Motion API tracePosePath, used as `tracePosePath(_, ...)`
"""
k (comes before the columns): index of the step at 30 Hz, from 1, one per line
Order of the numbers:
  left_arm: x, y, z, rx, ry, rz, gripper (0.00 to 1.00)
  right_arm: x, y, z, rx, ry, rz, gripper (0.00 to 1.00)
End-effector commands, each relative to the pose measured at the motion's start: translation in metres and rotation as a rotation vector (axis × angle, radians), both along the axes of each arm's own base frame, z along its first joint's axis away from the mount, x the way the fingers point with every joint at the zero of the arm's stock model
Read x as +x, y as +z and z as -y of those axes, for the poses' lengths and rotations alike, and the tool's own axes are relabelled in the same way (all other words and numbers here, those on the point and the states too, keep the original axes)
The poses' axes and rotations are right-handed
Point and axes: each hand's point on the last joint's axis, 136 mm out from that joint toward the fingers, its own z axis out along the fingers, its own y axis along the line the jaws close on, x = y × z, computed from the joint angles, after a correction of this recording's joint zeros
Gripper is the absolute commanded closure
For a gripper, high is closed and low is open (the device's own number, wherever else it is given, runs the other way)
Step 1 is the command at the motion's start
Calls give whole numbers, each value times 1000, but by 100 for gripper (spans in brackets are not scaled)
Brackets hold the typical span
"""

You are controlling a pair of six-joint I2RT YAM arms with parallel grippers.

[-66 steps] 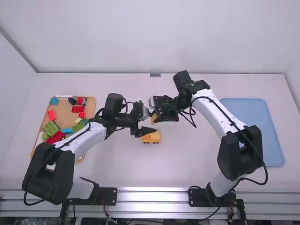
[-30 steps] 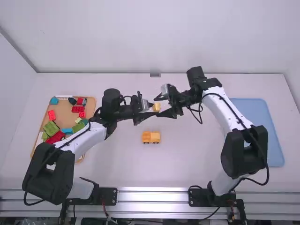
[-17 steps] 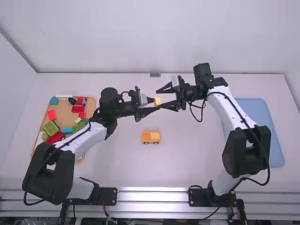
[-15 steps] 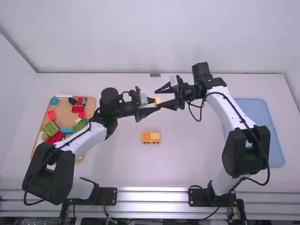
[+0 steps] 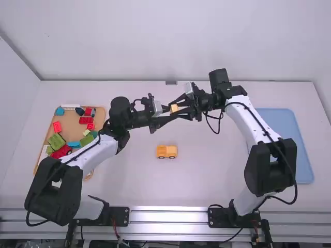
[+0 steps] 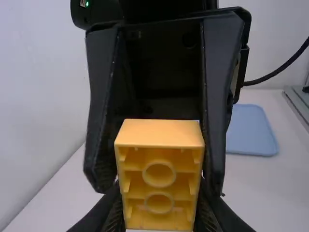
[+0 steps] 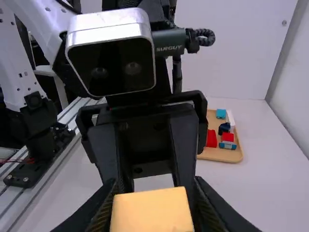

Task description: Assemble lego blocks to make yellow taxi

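1. Our left gripper point(image 6: 158, 205) pinches the yellow block point(image 6: 159, 133) aloft, probably for a handover.
2. Our right gripper point(image 7: 153, 200) meets it — whether gripping, we can't tell.
3. The toy car point(image 5: 166, 151) stands on the table point(image 5: 129, 181).

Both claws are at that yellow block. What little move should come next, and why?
Probably the left gripper should ease open once the right gripper is firm: the yellow block sits between both pairs of fingers, so one must let go before either leaves.

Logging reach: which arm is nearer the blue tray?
Right. The right arm overlaps the blue tray in the high view; the left arm is across the table, by the wooden tray.
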Motion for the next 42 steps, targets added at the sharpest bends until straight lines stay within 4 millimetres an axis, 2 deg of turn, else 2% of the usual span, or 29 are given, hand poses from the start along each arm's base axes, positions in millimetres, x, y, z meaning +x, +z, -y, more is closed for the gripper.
tracePosePath(1,-1,1,1,-3,-15,3,81,1,16,5,22,-8,38,65)
tracePosePath(4,-2,1,2,-3,-17,3,81,1,16,5,20,-9,38,70)
tracePosePath(7,0,2,0,-4,-12,6,73,3,16,8,21,-17,38,74)
tracePosePath(9,-2,2,2,-5,-17,10,56,4,16,9,21,-19,39,81)
tracePosePath(10,-2,3,2,-5,-17,10,51,4,16,9,21,-19,39,82)
tracePosePath(11,-1,3,1,-5,-16,10,18,4,16,9,22,-19,38,86)
tracePosePath(12,0,3,0,-5,-12,10,1,4,16,9,22,-19,39,87)
tracePosePath(16,5,-5,0,10,24,-27,1,11,13,10,-6,-45,50,91)
tracePosePath(18,14,-19,-6,40,92,-92,1,24,4,11,-71,-103,33,93)
tracePosePath(19,24,-37,-14,84,175,-166,1,36,-4,12,-138,-169,-3,96)
tracePosePath(21,28,-65,-24,175,258,-233,1,57,-21,14,-259,-302,-67,96)
tracePosePath(23,35,-101,-46,303,405,-326,1,79,-48,22,-425,-489,-130,96)
tracePosePath(24,43,-118,-66,361,531,-383,1,87,-63,28,-522,-593,-155,96)
tracePosePath(25,50,-127,-88,388,666,-437,1,93,-76,33,-596,-676,-173,96)
tracePosePath(26,51,-128,-91,390,684,-444,1,94,-79,34,-608,-691,-176,96)
tracePosePath(27,55,-130,-106,392,780,-478,1,95,-88,37,-660,-752,-192,96)
tracePosePath(29,57,-120,-133,373,923,-502,1,91,-105,33,-730,-793,-203,96)
tracePosePath(30,57,-119,-134,372,927,-502,1,90,-106,33,-733,-792,-203,96)
tracePosePath(33,50,-83,-164,312,1071,-468,1,79,-118,20,-770,-760,-206,96)
tracePosePath(35,45,-69,-181,274,1157,-466,1,80,-121,20,-787,-788,-209,96)
tracePosePath(37,24,-41,-220,169,1361,-480,1,83,-125,21,-825,-838,-196,96)
tracePosePath(38,17,-34,-231,135,1417,-482,1,82,-126,19,-830,-837,-195,96)
tracePosePath(41,-17,-13,-268,-19,1609,-490,1,72,-128,5,-828,-765,-168,96)
tracePosePath(42,-37,-7,-284,-103,1687,-488,1,64,-129,-6,-829,-719,-149,96)
